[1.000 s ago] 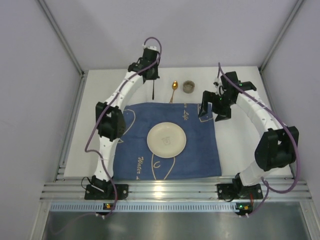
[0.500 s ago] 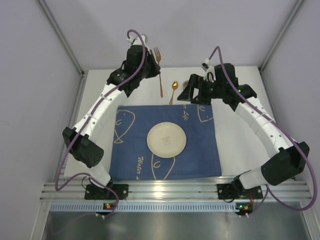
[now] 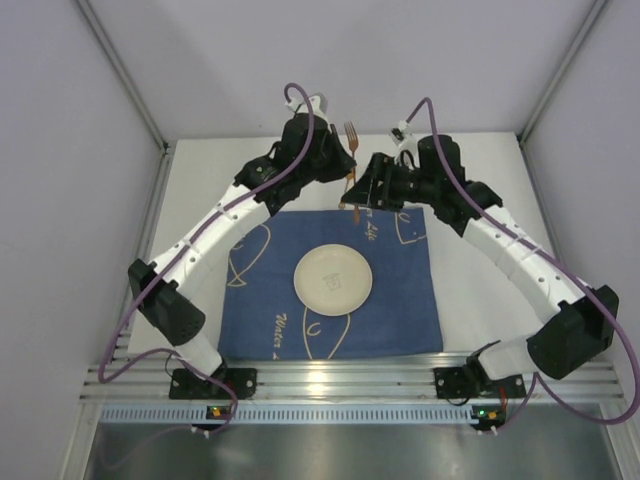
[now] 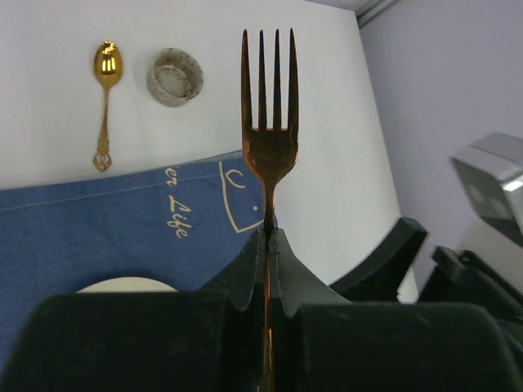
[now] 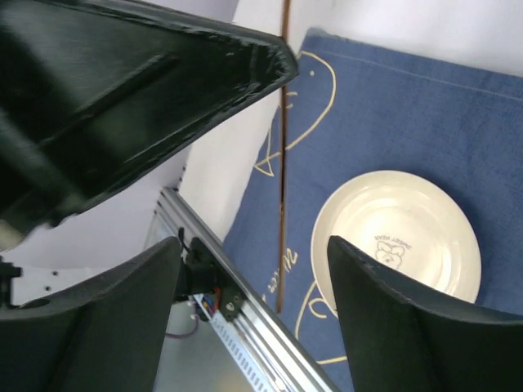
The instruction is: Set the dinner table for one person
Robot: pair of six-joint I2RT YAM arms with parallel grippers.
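1. Left gripper point(image 4: 268, 237) is clamped tight on the fork's handle and holds it upright, tines up. Right gripper point(image 5: 249, 245) is spread wide with the handle running between its fingers, not touching as far as I can tell.
2. Dinner table point(image 3: 200, 180): the white top under everything. Both arms meet over its far middle.
3. Blue cloth point(image 3: 390, 300) lies in the centre, with the plate point(image 3: 333, 275) on it.
4. Fork point(image 4: 268, 122) is up in the air above the cloth's far edge. The spoon point(image 4: 105, 98) and a little cup point(image 4: 175, 77) sit on bare table past the cloth.
5. Looks like a fork handoff, early in the table setting. I'd guess the right jaws need to close on the handle before the left lets go, then the fork goes down beside the plate.
6. A second ago the arms were somewhat apart, with the left near the middle of the table's far edge and the right at the cloth's far-right corner. Now they've swung together.
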